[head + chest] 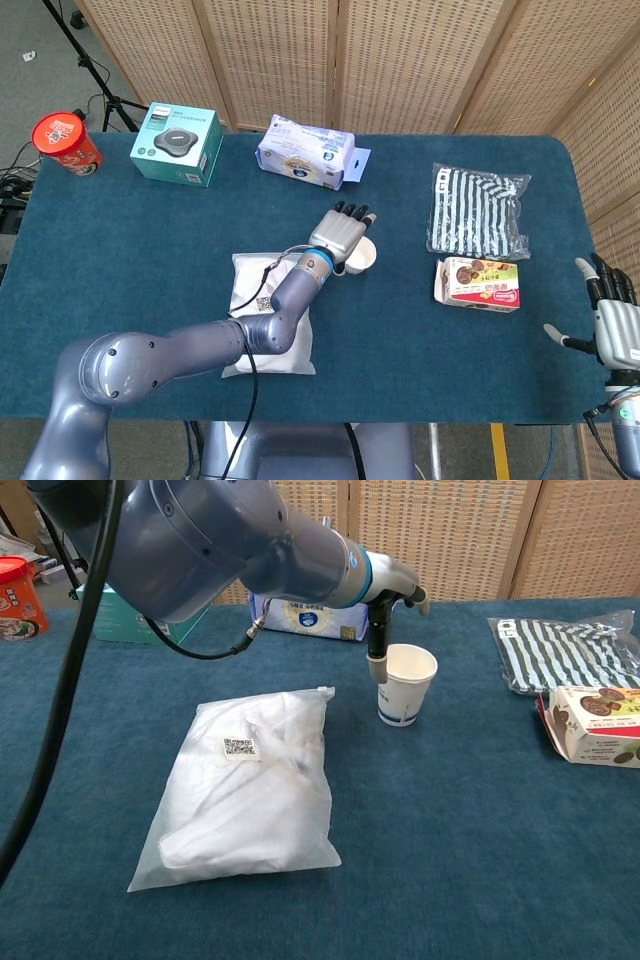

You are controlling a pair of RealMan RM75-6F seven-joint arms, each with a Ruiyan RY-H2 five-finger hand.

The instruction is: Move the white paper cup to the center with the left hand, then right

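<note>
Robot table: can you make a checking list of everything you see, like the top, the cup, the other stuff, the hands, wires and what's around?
Surface: blue cloth table.
Job's things: white paper cup upright near the middle.
Clutter: white plastic bag; teal box; tissue pack; striped pouch; cookie box; red cup.
Hands: left hand at the cup's rim, a finger down its side, fingers open; right hand open at the table's right edge.
Cables: black wires on the floor, left.
Surroundings: wicker screens; tripod.
</note>
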